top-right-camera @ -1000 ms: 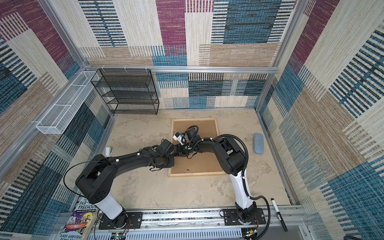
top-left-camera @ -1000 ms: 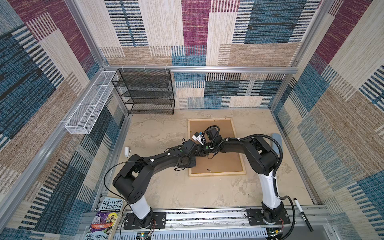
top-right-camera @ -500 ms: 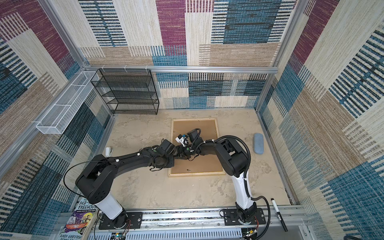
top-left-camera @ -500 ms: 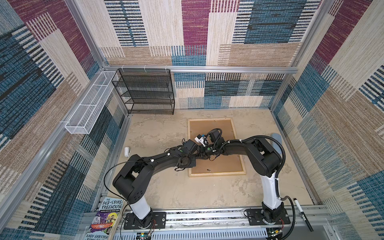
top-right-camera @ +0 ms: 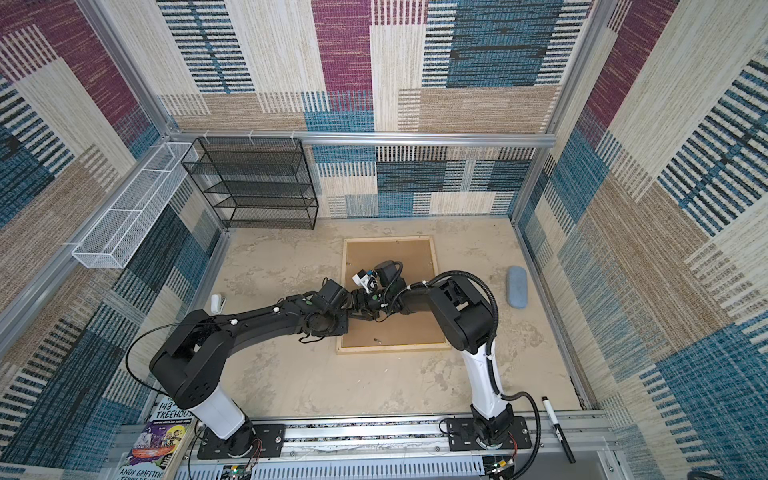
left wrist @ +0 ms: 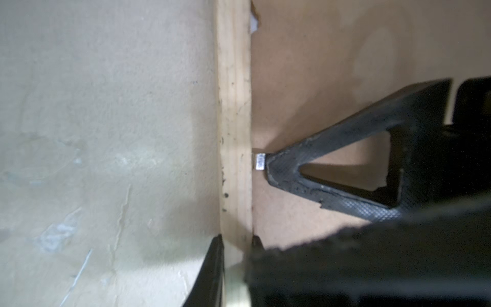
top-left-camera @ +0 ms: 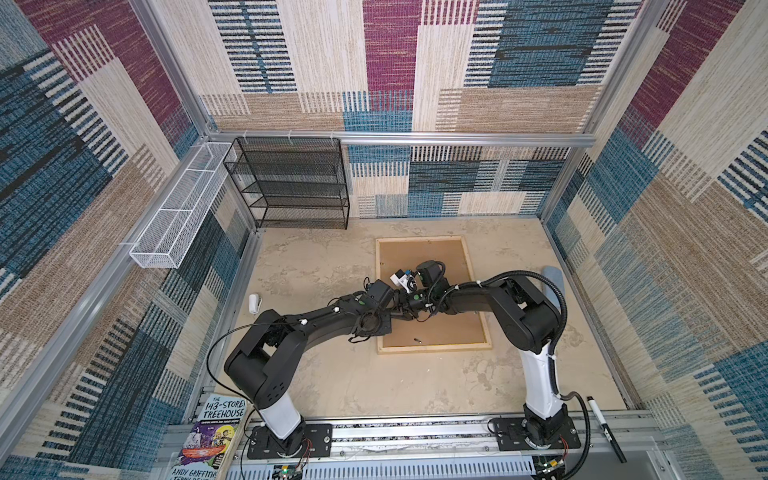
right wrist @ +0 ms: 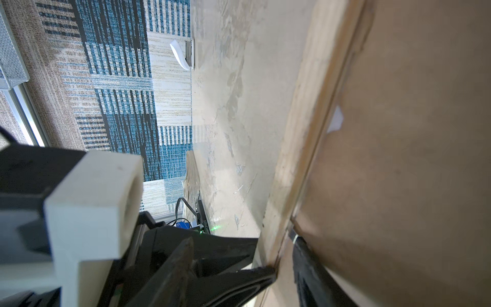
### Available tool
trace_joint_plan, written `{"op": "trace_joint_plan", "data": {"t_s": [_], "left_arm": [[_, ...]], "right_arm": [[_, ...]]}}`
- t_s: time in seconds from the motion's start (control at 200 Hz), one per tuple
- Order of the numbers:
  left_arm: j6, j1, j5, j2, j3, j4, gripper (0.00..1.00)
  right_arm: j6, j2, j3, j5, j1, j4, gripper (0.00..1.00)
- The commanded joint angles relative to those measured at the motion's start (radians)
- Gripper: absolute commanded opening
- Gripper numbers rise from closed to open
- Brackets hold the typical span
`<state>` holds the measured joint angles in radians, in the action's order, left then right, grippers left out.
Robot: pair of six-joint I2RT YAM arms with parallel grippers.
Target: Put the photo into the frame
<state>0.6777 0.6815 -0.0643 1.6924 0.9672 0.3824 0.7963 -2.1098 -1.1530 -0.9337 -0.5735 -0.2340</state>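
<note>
Only the book (top-left-camera: 212, 440) is giving readable print. It is standing just left of the left arm's base (top-left-camera: 286, 442). In the top left view its cover is showing "143-STORE", clipped at the edge, over "TREEHOUSE". "ANDY GRIFFITH" is sitting lower down, and the name line under it is getting cut off. The marker (top-left-camera: 606, 430), far right of that base, is carrying white print too small to read. The circuit board (right wrist: 203, 223) near that base is showing a label strip, its characters blurring out.

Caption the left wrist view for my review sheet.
Left gripper clamps the frame rail while right fingertip touches its metal tab.
</note>
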Motion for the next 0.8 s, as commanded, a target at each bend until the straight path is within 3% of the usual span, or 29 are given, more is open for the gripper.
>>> {"op": "trace_joint_plan", "data": {"t_s": [0.0,0.335,0.531,0.791], "left_arm": [[-0.069,-0.001,0.023,0.004,-0.010,0.012,0.00],[-0.072,0.000,-0.005,-0.003,-0.002,0.028,0.06],[-0.077,0.000,-0.025,-0.021,0.010,0.048,0.21],[-0.076,0.000,-0.027,-0.035,0.009,0.051,0.26]], "right_arm": [[0.027,-0.014,-0.001,0.058,0.000,0.000,0.62],[0.013,-0.025,-0.006,0.060,-0.001,0.024,0.62],[-0.008,-0.032,-0.010,0.084,0.000,0.056,0.62],[-0.012,-0.033,-0.010,0.087,0.000,0.061,0.62]]}}
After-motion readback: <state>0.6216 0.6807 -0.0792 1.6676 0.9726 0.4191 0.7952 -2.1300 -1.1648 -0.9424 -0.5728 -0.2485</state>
